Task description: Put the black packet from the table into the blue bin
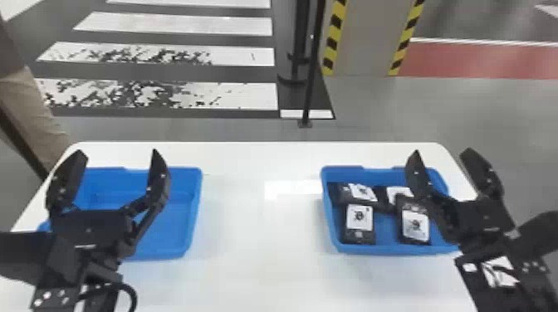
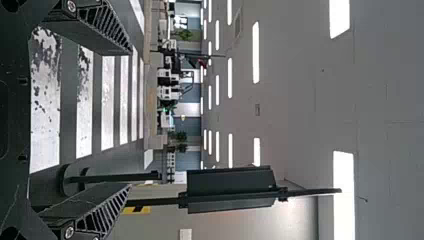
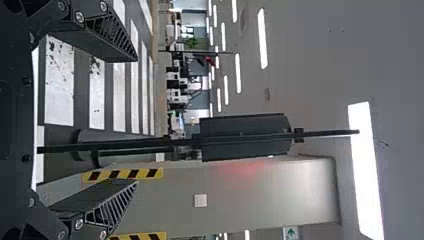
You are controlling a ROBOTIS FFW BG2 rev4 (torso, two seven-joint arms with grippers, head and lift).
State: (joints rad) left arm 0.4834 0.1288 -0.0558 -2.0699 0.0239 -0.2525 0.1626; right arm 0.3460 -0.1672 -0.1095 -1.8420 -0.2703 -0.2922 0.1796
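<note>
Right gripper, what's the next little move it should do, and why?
I'd probably ease the right gripper back toward the robot, keeping it empty and its jaws open. What looks like a black packet lies in the right blue bin, while the jaws are well above it, so they likely can't grab it from there.

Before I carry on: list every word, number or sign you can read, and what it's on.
No words or numbers are legible.
White labels on black packets in the right blue bin: dark marks, too small to read.
Background sign: an arrow.
</note>
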